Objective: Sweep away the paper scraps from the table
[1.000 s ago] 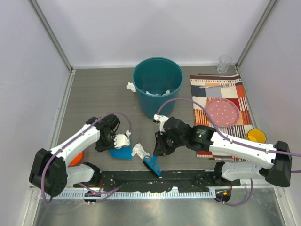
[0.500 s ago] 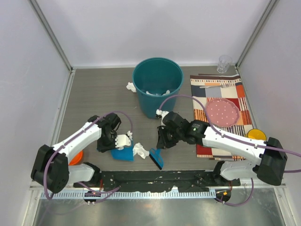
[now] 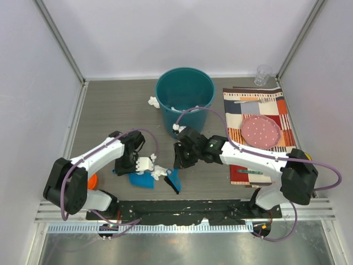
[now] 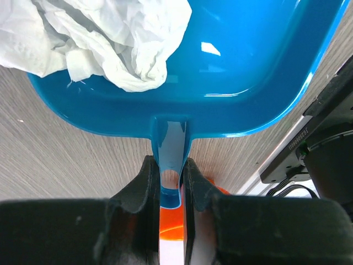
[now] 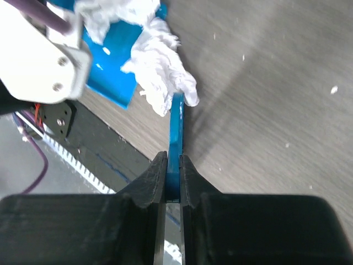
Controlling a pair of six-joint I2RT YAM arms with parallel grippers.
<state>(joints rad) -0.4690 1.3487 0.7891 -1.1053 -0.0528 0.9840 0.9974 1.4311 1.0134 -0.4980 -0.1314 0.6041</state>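
My left gripper (image 4: 172, 182) is shut on the handle of a blue dustpan (image 4: 231, 72), which lies flat on the table (image 3: 110, 110). A crumpled paper scrap (image 4: 110, 38) sits in the pan's mouth. My right gripper (image 5: 173, 176) is shut on a blue brush (image 5: 176, 127), whose far end presses a white paper wad (image 5: 162, 77) against the dustpan's lip (image 5: 110, 66). In the top view the brush (image 3: 174, 181) and the wad (image 3: 160, 173) lie just right of the dustpan (image 3: 142, 179). One more scrap rests beside the bin, at its left (image 3: 153, 102).
A teal bin (image 3: 185, 99) with scraps inside stands at the back middle. A striped placemat (image 3: 234, 118) with a pink plate (image 3: 260, 131) lies on the right, and a glass (image 3: 263, 74) stands behind it. An orange object (image 3: 92, 182) sits by the left arm. The black front rail (image 3: 182, 210) runs close in front of the brush.
The right arm has swung left with the brush, pushing the paper wad leftwards to the dustpan's mouth. The left gripper and dustpan have barely shifted.
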